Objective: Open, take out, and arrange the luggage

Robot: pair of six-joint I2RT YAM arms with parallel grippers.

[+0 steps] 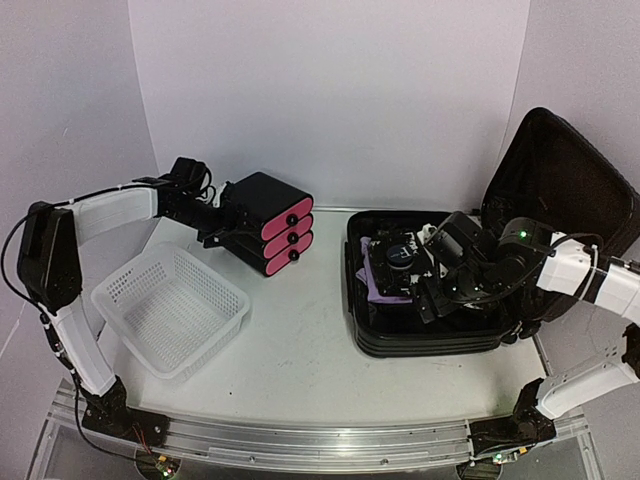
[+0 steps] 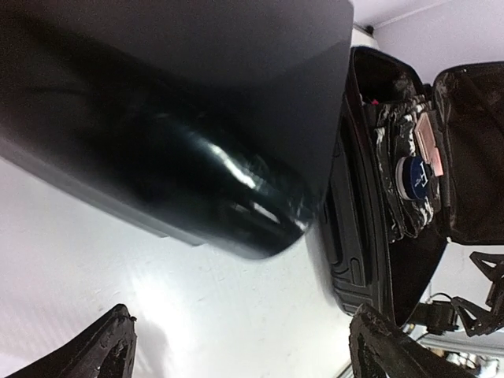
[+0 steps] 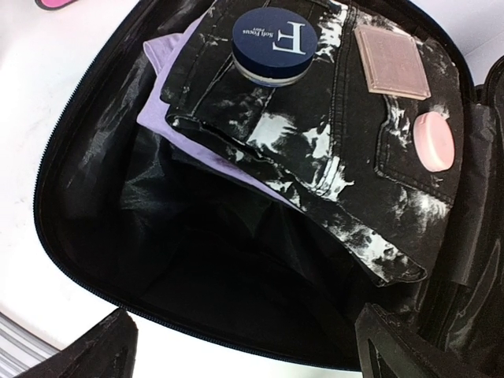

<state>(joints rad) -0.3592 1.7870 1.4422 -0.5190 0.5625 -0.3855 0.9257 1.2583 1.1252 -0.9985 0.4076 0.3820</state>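
The luggage lay open on the right side of the surface. Its lower shell rested flat and its lid stood raised toward the right wall.

The right wrist view looked down into the black-lined shell. A folded piece of black denim with white mottling lay over a purple garment. Both were packed toward one end, and the rest of the lining was bare.

Three items sat on the denim:
- a round navy jar with an "F" on its lid
- a flat pink rectangular case
- a small pink rounded item

The right fingers hung over the bare part of the shell. They were spread wide with nothing between them, clear of the contents.

A black box with three pink drawers stood at the left rear of the surface, its drawer fronts turned toward the luggage. The left fingers were at the side of this box. In the left wrist view the box filled the upper frame. The finger tips were released and parted, with only bare surface between them. Contact with the box could not be confirmed.

A white mesh basket sat at the left front, near the left arm and well apart from the luggage.
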